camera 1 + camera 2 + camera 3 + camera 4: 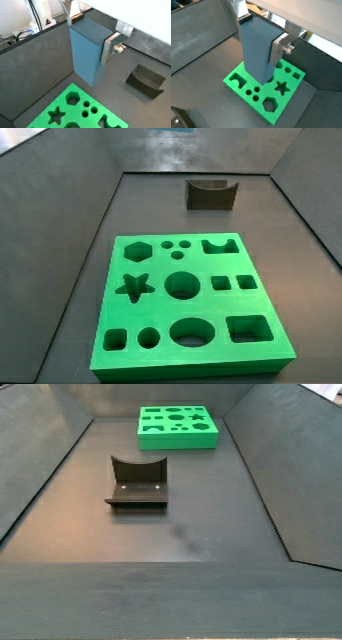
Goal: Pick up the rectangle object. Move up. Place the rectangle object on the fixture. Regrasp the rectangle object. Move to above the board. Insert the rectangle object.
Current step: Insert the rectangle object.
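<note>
No legible text, label, brand, number or sign on anything in view.

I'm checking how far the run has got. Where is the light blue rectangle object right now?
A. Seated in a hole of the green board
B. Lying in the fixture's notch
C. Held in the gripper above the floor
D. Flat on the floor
C: in both wrist views the rectangle object hangs clamped in the gripper, clear of the board, and the fixture stands empty.

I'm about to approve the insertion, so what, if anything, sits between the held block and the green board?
Nothing visible does. The gripper, shut on the rectangle object, hangs above the board; in both wrist views only open air lies between them. The fixture stands aside.
</note>
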Controlling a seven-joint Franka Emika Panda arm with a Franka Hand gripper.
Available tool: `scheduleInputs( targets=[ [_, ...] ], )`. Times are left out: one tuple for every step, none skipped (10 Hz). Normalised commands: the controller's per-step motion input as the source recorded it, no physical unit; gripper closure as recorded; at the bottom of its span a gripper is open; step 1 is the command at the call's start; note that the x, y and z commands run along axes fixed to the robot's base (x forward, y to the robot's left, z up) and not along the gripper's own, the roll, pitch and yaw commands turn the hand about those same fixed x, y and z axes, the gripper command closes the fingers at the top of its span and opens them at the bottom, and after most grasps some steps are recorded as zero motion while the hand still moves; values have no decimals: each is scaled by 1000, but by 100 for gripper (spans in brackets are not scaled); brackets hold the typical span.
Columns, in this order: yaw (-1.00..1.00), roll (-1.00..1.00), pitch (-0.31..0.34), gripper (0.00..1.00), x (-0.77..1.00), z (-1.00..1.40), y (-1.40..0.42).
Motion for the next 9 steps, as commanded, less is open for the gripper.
scheduleInputs(
  targets=[
    [31, 0, -36, 100, 23, -86, -123],
    [69, -14, -61, 100, 74, -146, -174],
    [91, -19, -69, 100, 120, -160, -243],
    [111, -11, -99, 100, 86, -191, -274],
    [134, -13, -104, 100, 100, -217, -283],
    [143, -4, -116, 100, 83, -234, -311],
    [160, 0, -114, 100, 77, -263, -351],
    [189, 43, -103, 100, 57, -263, -429],
    [220, 91, -94, 100, 40, -254, -489]
  ],
)
